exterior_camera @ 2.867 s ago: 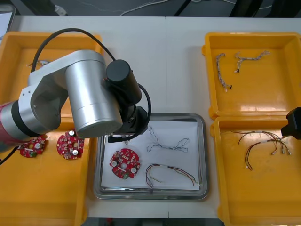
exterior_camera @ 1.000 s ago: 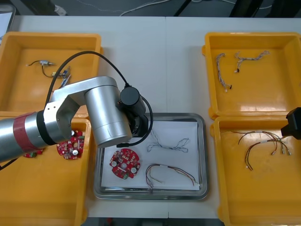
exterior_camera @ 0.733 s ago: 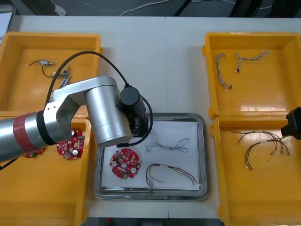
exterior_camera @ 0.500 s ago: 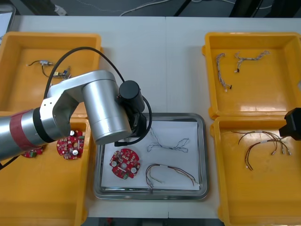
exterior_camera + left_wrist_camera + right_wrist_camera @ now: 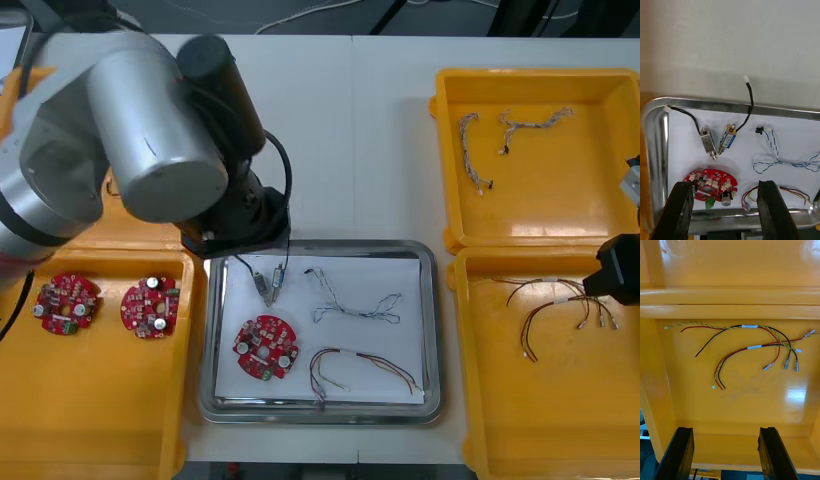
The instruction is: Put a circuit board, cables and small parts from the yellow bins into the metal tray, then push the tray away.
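Observation:
The metal tray (image 5: pixel 432 330), white inside, holds a round red circuit board (image 5: pixel 266 348), a twisted blue and white cable (image 5: pixel 356 303), a red and yellow cable (image 5: pixel 362 368) and two small metal parts (image 5: pixel 270 283) with black leads. My left arm hangs over the tray's far left corner. In the left wrist view the left gripper (image 5: pixel 728 213) is open and empty above the board (image 5: pixel 711 182), with the parts (image 5: pixel 717 140) beyond the fingertips and one lead lying over the tray rim (image 5: pixel 790 111). My right gripper (image 5: pixel 726 455) stands open over red and yellow cables (image 5: pixel 748 348).
The near left yellow bin (image 5: pixel 90 420) holds two more circuit boards (image 5: pixel 68 303). The far right bin (image 5: pixel 590 190) holds twisted cables (image 5: pixel 470 150); the near right bin (image 5: pixel 560 420) holds several red, yellow and black cables (image 5: pixel 560 305). Bare table (image 5: pixel 350 130) lies beyond the tray.
My left arm has risen and drawn back toward the far left, its fingers spread, uncovering two small metal parts lying in the tray. The right arm has barely shifted.

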Controlling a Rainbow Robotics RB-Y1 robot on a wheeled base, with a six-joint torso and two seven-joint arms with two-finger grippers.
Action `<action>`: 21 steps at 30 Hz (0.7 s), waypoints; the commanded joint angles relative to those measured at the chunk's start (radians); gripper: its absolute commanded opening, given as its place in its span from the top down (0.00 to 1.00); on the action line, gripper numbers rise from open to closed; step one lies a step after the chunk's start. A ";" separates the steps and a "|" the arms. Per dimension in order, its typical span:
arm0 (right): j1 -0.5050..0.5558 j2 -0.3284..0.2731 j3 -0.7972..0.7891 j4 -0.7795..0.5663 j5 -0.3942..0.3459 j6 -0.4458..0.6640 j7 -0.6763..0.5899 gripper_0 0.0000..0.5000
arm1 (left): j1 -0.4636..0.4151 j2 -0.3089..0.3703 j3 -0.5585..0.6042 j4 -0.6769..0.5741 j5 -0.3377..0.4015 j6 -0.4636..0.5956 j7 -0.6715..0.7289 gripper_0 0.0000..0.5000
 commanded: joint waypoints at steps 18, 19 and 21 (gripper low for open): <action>-0.269 0.039 0.375 -0.006 0.024 -0.070 0.230 0.00 | 0.041 0.236 0.427 0.085 0.158 0.131 -0.491 0.00; -0.278 0.045 0.389 0.001 0.022 -0.074 0.247 0.00 | 0.055 0.241 0.449 0.091 0.157 0.131 -0.514 0.00; -0.309 0.060 0.427 0.014 0.021 -0.079 0.293 0.00 | 0.084 0.252 0.487 0.108 0.146 0.131 -0.568 0.00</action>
